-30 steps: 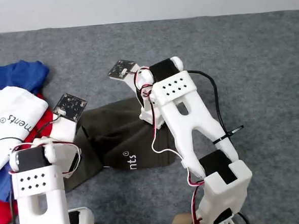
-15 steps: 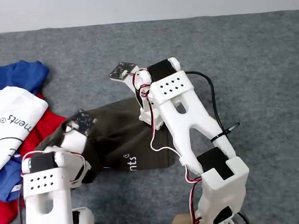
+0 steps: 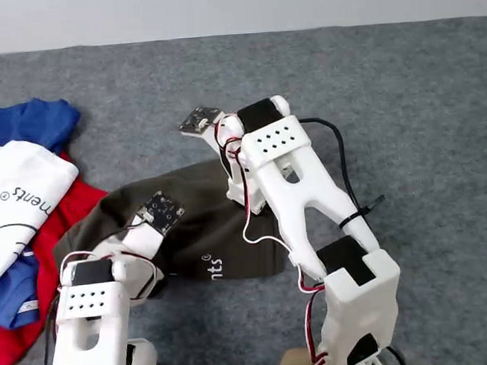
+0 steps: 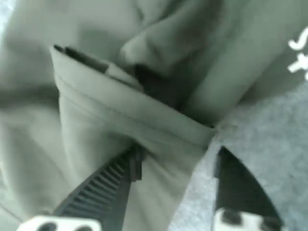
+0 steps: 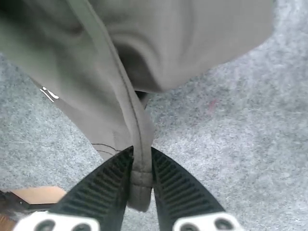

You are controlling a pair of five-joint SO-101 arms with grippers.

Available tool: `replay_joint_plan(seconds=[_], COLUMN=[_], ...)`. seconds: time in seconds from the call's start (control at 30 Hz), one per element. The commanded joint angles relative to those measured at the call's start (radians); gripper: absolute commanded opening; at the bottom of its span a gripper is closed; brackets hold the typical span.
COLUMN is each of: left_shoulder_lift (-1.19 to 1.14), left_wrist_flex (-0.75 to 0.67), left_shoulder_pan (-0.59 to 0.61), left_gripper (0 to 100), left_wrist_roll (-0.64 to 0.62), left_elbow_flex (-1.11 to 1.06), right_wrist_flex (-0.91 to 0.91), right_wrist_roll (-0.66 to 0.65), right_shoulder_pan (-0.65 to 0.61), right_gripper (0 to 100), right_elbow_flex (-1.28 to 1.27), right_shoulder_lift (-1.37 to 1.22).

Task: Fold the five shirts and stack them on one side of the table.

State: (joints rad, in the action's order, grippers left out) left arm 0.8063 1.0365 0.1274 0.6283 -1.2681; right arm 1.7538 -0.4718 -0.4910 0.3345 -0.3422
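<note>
**Olive shirt mid-fold, both arms on the cloth.** The olive shirt point(image 3: 205, 226) lies rumpled near the middle of the grey carpeted table point(image 3: 412, 98), with its printed side up and its left part bunched into a loose ridge. Its left part lies against the red shirt point(image 3: 67, 206), which is heaped with the white shirt and blue shirt at the table's left edge.

*Handling.* The shirt looks like light, limp jersey with no stiffness. It will probably sag and drag wherever it is not supported, and the carpet should grip it rather than let it slide. The doubled hems and seams are the firmest places to pinch. A grip on a single layer in mid-panel would likely pull up only a peak of cloth.

*Right gripper* point(image 5: 142, 154). The ribbed jaws are pressed together on the stitched hem, which runs straight down between them. The cloth fans out beyond the tips, above bare carpet.

*Left gripper* point(image 4: 179, 156). The jaws stand well apart. The ribbed finger point(image 4: 103, 190) is on top of the cloth, short of a folded hem band, and carpet shows in the gap beside the other finger. The gripper appears to straddle the fold rather than clamp it, though the close view leaves this uncertain.
</note>
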Motion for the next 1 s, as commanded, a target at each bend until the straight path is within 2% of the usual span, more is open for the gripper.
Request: replay_joint_plan(seconds=[0.0,0.2,0.47,0.7,0.97], left_shoulder_lift=[0.011,0.015,0.020,0.020,0.020], left_wrist_flex=[-0.061,-0.086,0.048,0.052,0.057], left_shoulder_pan=[-0.008,-0.006,0.118,0.253,0.327], left_gripper=[15,0,0,0,0], left_wrist_roll=[0.003,0.006,0.005,0.005,0.003], left_elbow_flex=[0.005,0.042,0.272,0.389,0.473], right_wrist_flex=[0.041,0.041,0.041,0.041,0.041], right_wrist_roll=[0.011,0.011,0.009,0.005,0.009], right_shoulder_pan=[0.012,0.019,0.065,0.065,0.065], right_gripper=[0.9,0.9,0.9,0.9,0.9], right_elbow_flex=[0.009,0.009,0.011,0.011,0.066], right_shoulder_lift=[0.012,0.015,0.036,0.087,0.157])
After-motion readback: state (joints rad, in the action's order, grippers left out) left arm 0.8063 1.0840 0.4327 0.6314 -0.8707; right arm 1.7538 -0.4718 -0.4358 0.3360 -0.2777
